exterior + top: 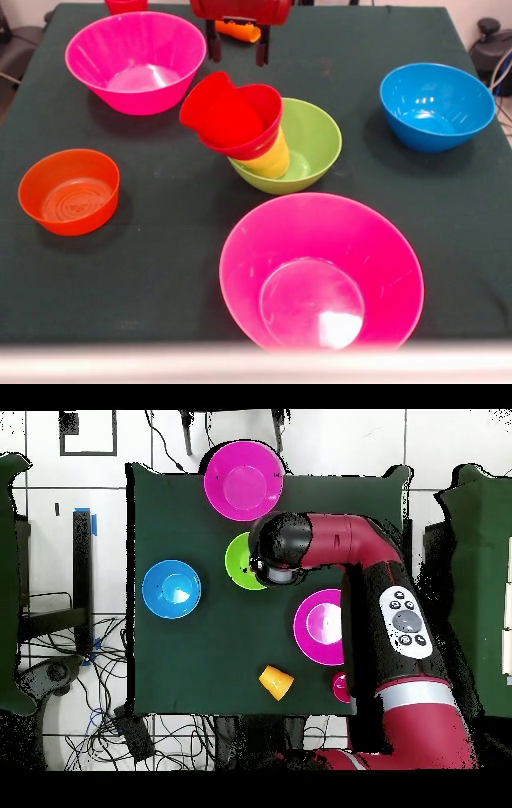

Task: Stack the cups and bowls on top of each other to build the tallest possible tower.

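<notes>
The tower stands mid-table: a lime-green bowl (308, 140) holds a tilted yellow cup (270, 160), with a small red bowl (260, 120) on top. A red cup (214, 108) lies tilted in the red bowl, leaning left. My gripper (238, 50) hangs just behind and above the tower, its two black fingers (214, 46) apart and empty. An orange cup (238, 30) lies on its side behind the fingers and also shows in the overhead view (275, 682). In the overhead view the arm's wrist (278, 552) covers most of the tower, and only the green bowl's edge (238, 562) shows.
One hot-pink bowl (136, 60) sits far left and another (320, 272) at the near edge. A blue bowl (436, 104) sits at the right. A small translucent orange bowl (70, 190) sits at the left. A red item (126, 5) is cut off by the top edge.
</notes>
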